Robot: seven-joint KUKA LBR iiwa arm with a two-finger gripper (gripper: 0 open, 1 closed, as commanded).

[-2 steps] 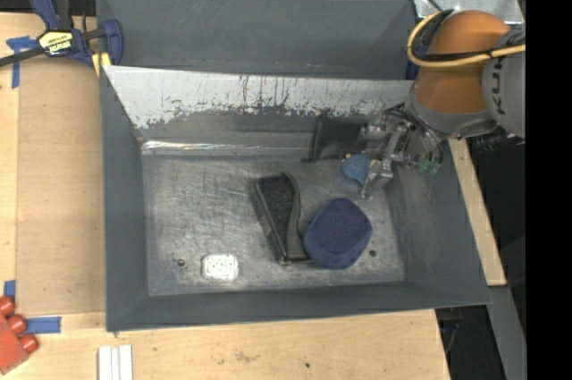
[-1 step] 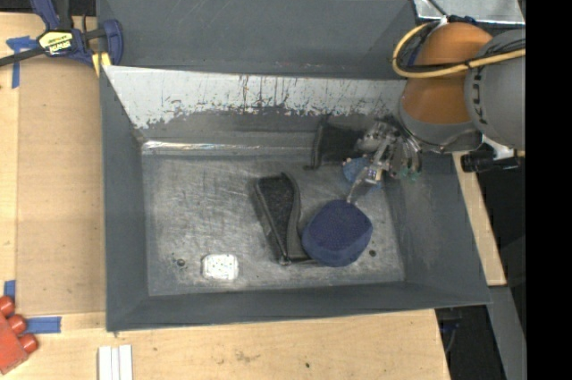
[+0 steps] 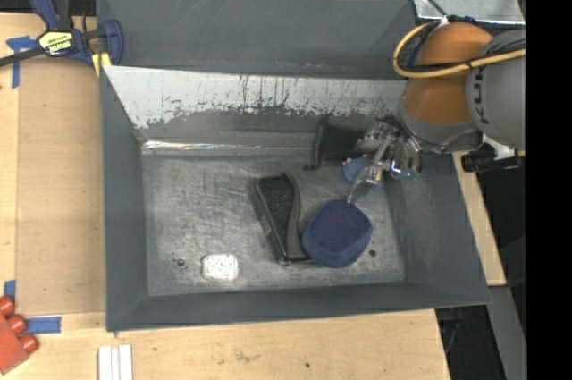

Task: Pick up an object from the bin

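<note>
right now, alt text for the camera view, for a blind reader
The gripper hangs low at the right of the bin, just behind a round dark blue pad. A black wedge lies against the pad's left, a black block by the back wall, a small white piece front left.

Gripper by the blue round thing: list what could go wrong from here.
The gripper sits close to the bin wall on the view's right; a descent might scrape it. The dark blue round object nearest it lies against the dark grey wedge, so a grab may drag both.
</note>
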